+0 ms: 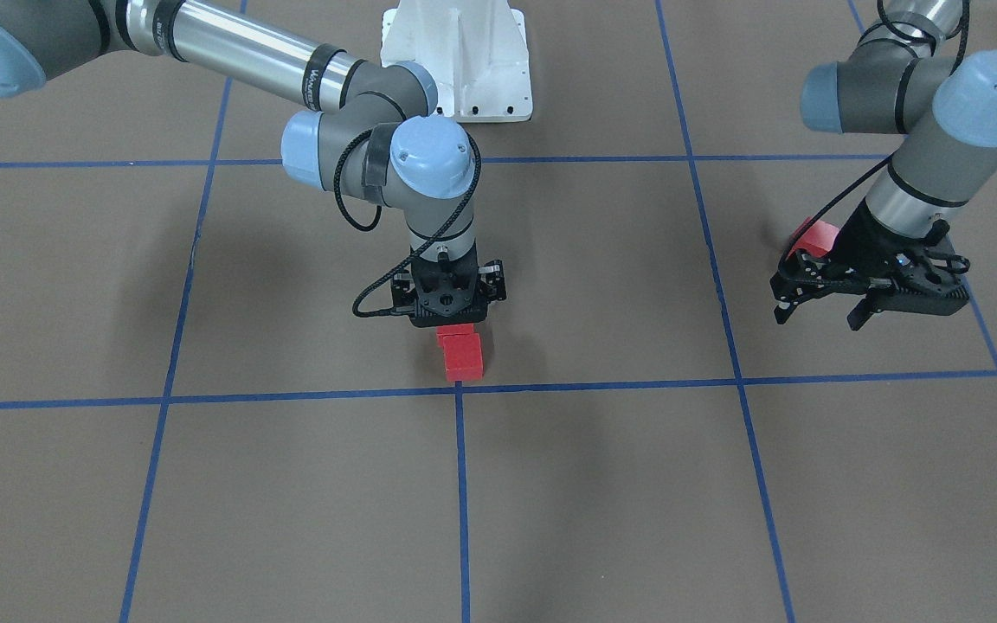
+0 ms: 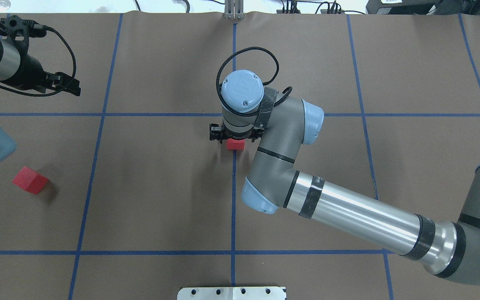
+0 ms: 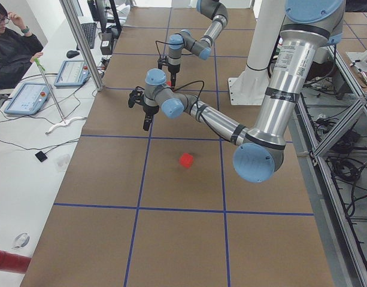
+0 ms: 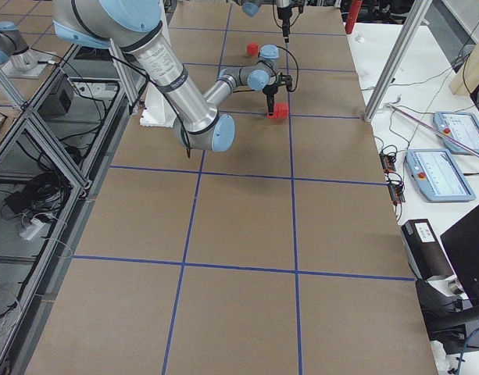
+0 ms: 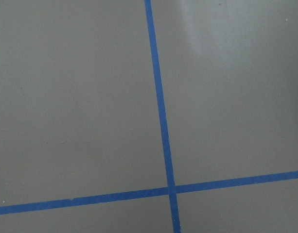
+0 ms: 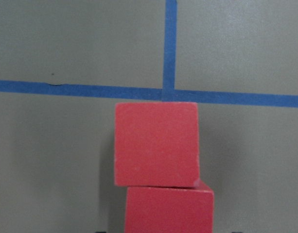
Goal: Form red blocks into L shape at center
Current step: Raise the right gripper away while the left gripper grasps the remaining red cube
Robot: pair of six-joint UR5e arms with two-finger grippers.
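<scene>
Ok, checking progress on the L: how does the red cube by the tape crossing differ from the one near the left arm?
The small matte red cube by the blue tape crossing has a second red cube right beside it; the lone matte red cube sits far off in a side square. The first lies square with the tape, the lone one askew. Same colour, seemingly same size.

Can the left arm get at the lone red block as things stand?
Probably yes: the block sits alone on that arm's side, nothing beside it, and the left gripper hangs open and empty nearby.
</scene>
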